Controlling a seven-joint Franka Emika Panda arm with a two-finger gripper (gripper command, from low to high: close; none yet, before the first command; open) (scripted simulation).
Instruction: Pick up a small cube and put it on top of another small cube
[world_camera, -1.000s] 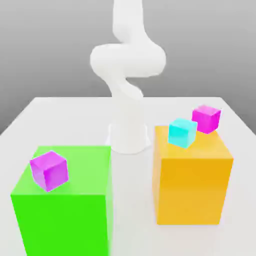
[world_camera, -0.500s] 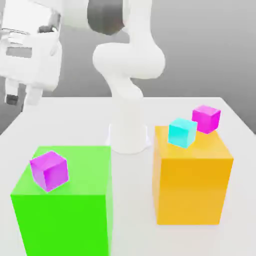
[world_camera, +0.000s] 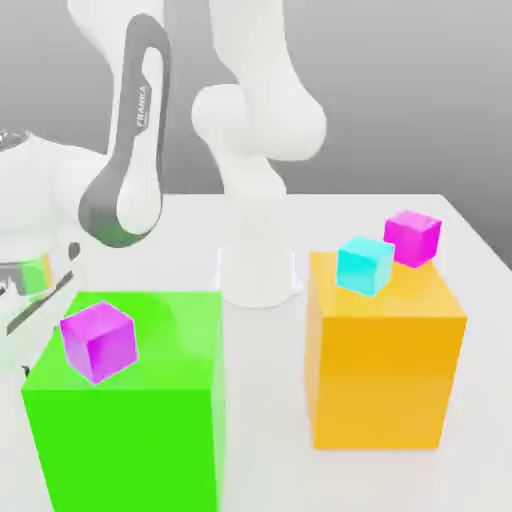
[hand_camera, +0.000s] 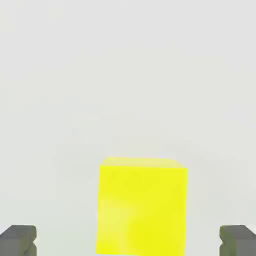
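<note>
Across the pale table (world_camera: 265, 400), my whole job looks to be at its first part, the approach before the pick: no stack is made, and my arm (world_camera: 130, 170) is bent over toward the exterior view's left, beside the green block (world_camera: 130, 450). That block carries a violet cube on its top; the orange block (world_camera: 380, 385) carries a cyan one. Both serve as stands rather than containers, so I judge there is nothing to open or reach into. My claw (hand_camera: 128, 241) is released and empty, its two fingers well apart, with the yellow cube (hand_camera: 141, 210) lying between their lines in the hand view, nearly square to them and touching neither. I take it to be resting on the table. The next move, I judge, calls for bringing the claw into line over that cube, lowering until the pads flank it, then closing evenly — an off-centre descent could nudge it or land a fingertip on its top. After that comes a lift and a gentle placing on another cube: the violet cube (world_camera: 100, 342), the cyan cube (world_camera: 365, 266) or the magenta cube (world_camera: 412, 238) — I can't tell which is meant, nor whether the magenta one rests on the orange block's far corner or behind it.
</note>
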